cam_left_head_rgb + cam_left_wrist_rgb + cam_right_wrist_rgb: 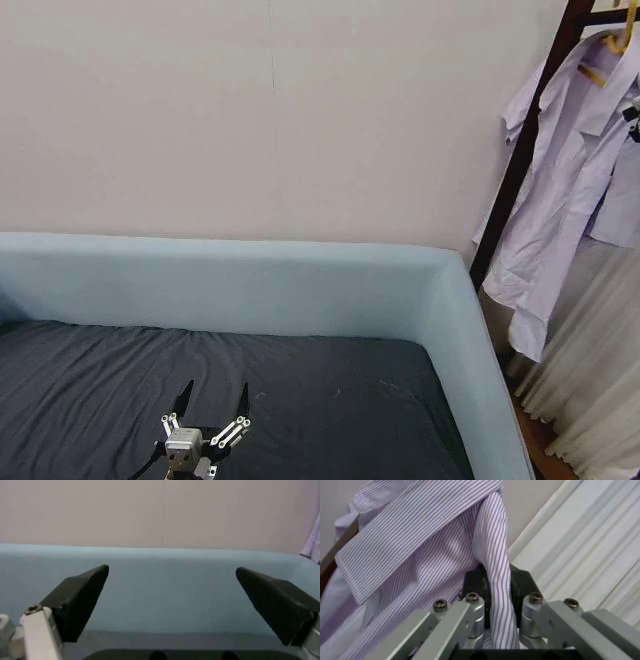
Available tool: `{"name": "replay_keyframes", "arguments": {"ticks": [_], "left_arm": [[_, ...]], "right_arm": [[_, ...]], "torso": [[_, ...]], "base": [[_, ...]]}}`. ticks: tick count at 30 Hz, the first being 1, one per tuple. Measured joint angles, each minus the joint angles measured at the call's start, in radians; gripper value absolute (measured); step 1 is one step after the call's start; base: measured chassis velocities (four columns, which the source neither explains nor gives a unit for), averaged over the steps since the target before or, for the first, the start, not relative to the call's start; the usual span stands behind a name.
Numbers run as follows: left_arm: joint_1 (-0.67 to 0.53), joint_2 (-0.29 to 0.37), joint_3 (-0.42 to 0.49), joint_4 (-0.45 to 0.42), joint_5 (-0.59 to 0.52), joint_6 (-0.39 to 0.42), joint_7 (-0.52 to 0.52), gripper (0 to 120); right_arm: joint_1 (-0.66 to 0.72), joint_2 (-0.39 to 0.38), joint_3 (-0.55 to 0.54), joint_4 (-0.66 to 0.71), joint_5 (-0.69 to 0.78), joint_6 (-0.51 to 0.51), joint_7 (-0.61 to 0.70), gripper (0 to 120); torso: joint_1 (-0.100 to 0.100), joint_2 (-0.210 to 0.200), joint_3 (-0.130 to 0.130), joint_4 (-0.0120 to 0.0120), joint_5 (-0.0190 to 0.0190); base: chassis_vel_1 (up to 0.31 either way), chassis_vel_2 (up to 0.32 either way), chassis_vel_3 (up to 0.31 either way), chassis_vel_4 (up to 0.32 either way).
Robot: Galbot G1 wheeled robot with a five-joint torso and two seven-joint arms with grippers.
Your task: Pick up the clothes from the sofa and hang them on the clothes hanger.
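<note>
At the rack, shirt (560,200): a pale lilac pinstriped shirt drapes down the dark wooden clothes rack (520,150) beyond the sofa's right end. Its collar sits on a yellow hanger (627,28) near the rack's top, and the sleeves and hem fall free.
Right gripper (495,583): raised at the shirt's front, jaws clamped on a vertical fold of striped fabric just below the collar. The pinch probably steadies the cloth while its weight settles on the hanger.
Left gripper (213,400): low over the seat's near edge, jaws wide apart with nothing between them, pointed at the backrest. It appears parked, well apart from the rack.
Sofa (250,285): a light blue backrest and right arm border a dark grey seat cover (340,385), which lies flat with slight creases.
Curtain (600,390): white pleats hang just behind the shirt, beside the rack's foot.
Stage, as judged: the garment is off the sofa and on the rack. Releasing the fold appears to be what remains.
</note>
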Motion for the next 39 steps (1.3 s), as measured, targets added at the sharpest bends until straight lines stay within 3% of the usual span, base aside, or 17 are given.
{"name": "replay_keyframes", "arguments": {"ticks": [5,15,22,31,39], "left_arm": [[0.000,0.000,0.000,0.000,0.000,0.000,0.000,100],[0.000,0.000,0.000,0.000,0.000,0.000,0.000,100],[0.000,0.000,0.000,0.000,0.000,0.000,0.000,100],[0.000,0.000,0.000,0.000,0.000,0.000,0.000,100],[0.000,0.000,0.000,0.000,0.000,0.000,0.000,100]], "right_arm": [[0.038,0.043,-0.015,-0.013,0.164,-0.106,0.105,8],[0.109,0.087,-0.049,-0.028,0.277,-0.143,0.234,8],[0.228,0.197,-0.135,-0.115,0.501,-0.218,0.424,8],[0.280,0.333,-0.153,-0.235,0.785,-0.224,0.641,8],[0.301,0.399,-0.170,-0.311,0.814,-0.223,0.655,8]], "torso": [[0.000,0.000,0.000,-0.0003,0.0004],[0.000,0.000,0.000,-0.0009,0.0009],[0.000,0.000,0.000,0.0001,0.0000],[0.000,0.000,0.000,-0.0004,0.0002],[0.000,0.000,0.000,-0.0007,0.0004]], "base": [[0.000,0.000,0.000,0.000],[0.000,0.000,0.000,0.000],[0.000,0.000,0.000,0.000],[0.000,0.000,0.000,0.000],[0.000,0.000,0.000,0.000]]}}
